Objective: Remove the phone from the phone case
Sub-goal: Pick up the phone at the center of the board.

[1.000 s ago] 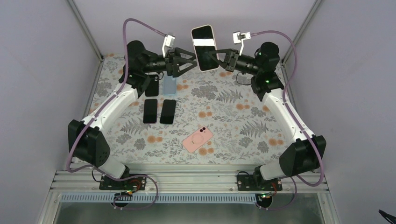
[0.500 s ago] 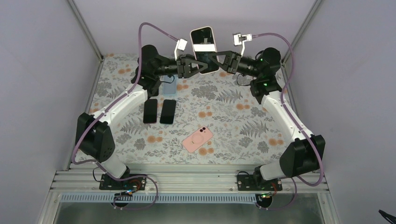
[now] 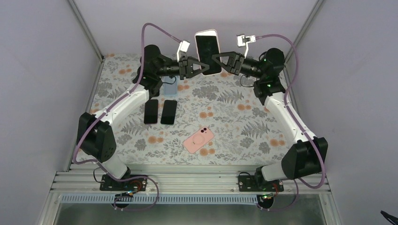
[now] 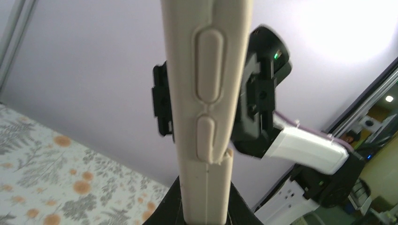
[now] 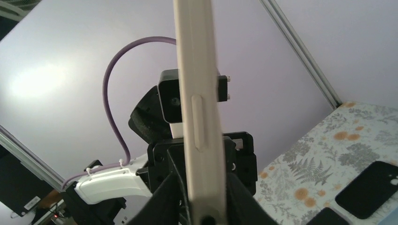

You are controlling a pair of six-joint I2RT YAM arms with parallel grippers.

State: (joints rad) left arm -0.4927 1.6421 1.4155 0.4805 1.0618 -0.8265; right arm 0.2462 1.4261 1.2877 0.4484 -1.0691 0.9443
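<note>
If a grip slipped: the phone (image 3: 208,55) could have dropped onto the table (image 3: 225,122), probably because its smooth edges gave narrow fingers little purchase.
If the arms pulled unevenly: the phone case (image 4: 206,122) might have twisted instead of peeling away.
Phone's look: dark glossy screen (image 3: 208,44), upright; cream case wrapped round its edges, with raised button covers (image 4: 209,61); case not yet off.
Phone's place: in the air above the table's far edge.
Left gripper (image 3: 201,65): clamped tight on one long edge.
Right gripper (image 3: 216,61): fingers (image 5: 162,199) flanked the opposite edge; whether they pinched it could not be told.
</note>
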